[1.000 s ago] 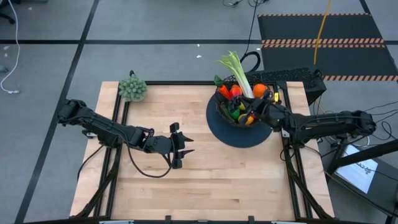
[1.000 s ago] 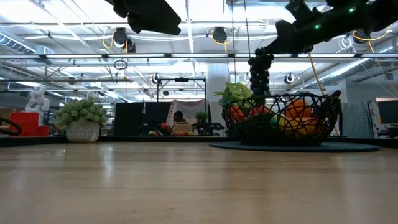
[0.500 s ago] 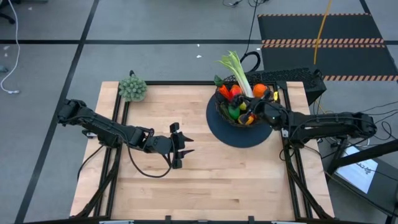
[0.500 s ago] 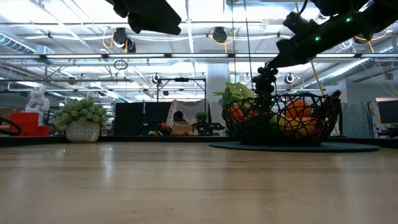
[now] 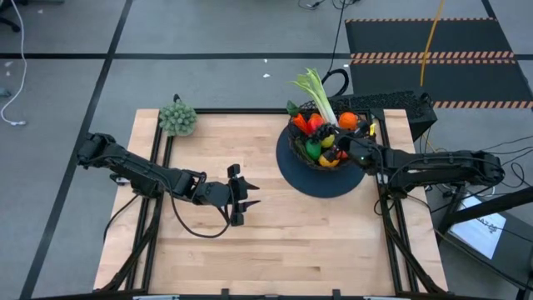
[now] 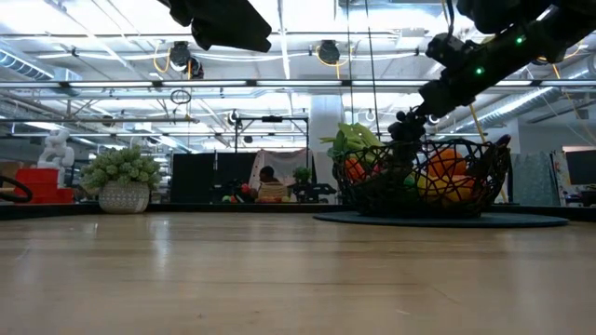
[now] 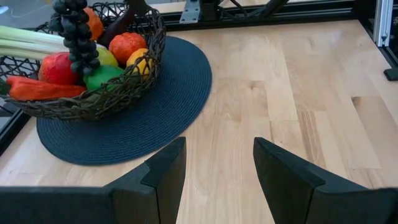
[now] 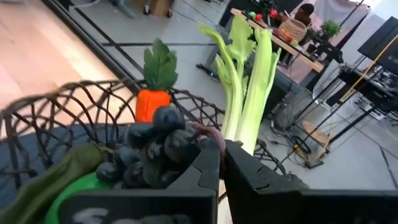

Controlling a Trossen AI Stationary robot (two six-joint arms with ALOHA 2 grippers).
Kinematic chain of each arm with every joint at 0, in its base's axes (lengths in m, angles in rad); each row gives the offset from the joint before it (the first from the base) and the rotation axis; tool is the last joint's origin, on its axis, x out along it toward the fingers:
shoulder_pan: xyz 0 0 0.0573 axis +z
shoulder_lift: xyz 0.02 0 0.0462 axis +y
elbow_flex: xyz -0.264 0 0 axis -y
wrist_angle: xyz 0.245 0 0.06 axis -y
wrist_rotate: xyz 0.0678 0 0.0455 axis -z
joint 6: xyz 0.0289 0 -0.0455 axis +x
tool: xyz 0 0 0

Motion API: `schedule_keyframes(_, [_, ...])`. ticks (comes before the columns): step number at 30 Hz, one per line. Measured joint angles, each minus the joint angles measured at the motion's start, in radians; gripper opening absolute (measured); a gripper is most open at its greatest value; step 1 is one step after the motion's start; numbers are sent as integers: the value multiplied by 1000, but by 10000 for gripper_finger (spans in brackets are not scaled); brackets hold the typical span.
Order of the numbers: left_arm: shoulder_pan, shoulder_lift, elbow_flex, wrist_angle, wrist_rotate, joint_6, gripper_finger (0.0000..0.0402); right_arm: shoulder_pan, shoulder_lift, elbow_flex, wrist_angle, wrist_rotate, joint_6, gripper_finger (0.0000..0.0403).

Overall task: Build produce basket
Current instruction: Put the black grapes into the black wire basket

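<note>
While the left gripper just hangs over the middle of the counter with fingers apart, the right gripper has its fingers clamped on the dark grapes stem, I think, right over the basket near the counter's far right corner, leek sticking out.

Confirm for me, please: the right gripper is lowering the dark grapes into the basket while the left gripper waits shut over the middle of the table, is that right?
Not quite. The left gripper is open, not shut: the left wrist view shows its two fingers spread with bare table between them. The rest holds: the right gripper is shut on the dark grapes over the basket, and the left one waits over the middle of the table.
</note>
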Motion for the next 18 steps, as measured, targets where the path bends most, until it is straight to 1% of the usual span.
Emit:
schedule_keyframes(6, [0, 0, 0, 0, 0, -2, 189, -21, 0, 0, -38, 45, 32, 5])
schedule_keyframes(9, [0, 0, 0, 0, 0, -2, 189, -28, 0, 0, -42, 46, 57, 17])
schedule_keyframes(12, [0, 0, 0, 0, 0, -2, 188, -28, 0, 0, -43, 49, 82, 44])
schedule_keyframes(18, [0, 0, 0, 0, 0, -21, 189, -25, -1, 0, -43, 52, 119, 123])
